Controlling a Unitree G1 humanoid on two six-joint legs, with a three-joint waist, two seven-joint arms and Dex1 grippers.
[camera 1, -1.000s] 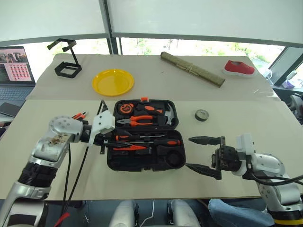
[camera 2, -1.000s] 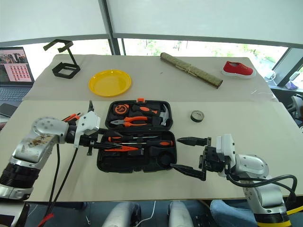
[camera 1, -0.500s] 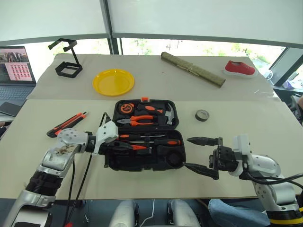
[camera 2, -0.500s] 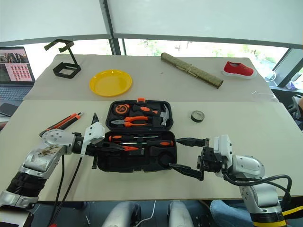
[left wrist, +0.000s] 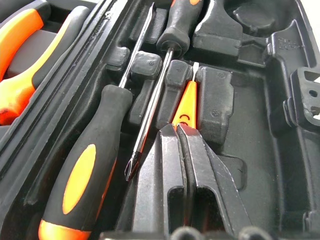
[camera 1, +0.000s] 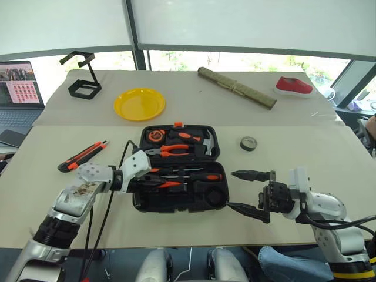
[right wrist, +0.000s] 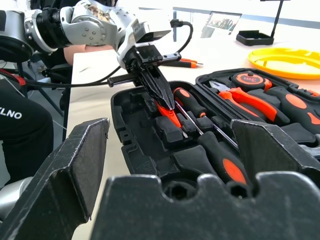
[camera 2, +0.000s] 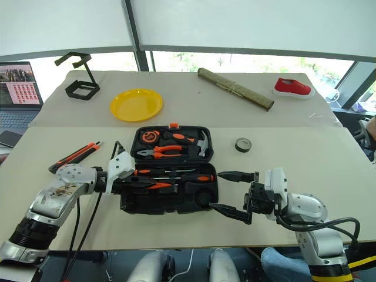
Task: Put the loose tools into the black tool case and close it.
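**Left gripper pinches tester in the open case**

Beige cloth covers the table in front of a window. At its middle lies the case, open, with the pliers and hammer seated in the far half. Two screwdrivers lie in the slots of the near half, side by side. Beside them the tester sits in its slot, and the left gripper reaches into the case with its fingers pressed together on the tester's near end. Off the case's right side the right gripper hovers with its jaws spread wide and nothing between them. The knife lies on the cloth to the left of the case, well apart from it. The tape roll rests to the case's right, near its far corner. Farther back are a yellow plate, a wire stand, a rolled mat and a red shoe. A laptop stands at the left edge.
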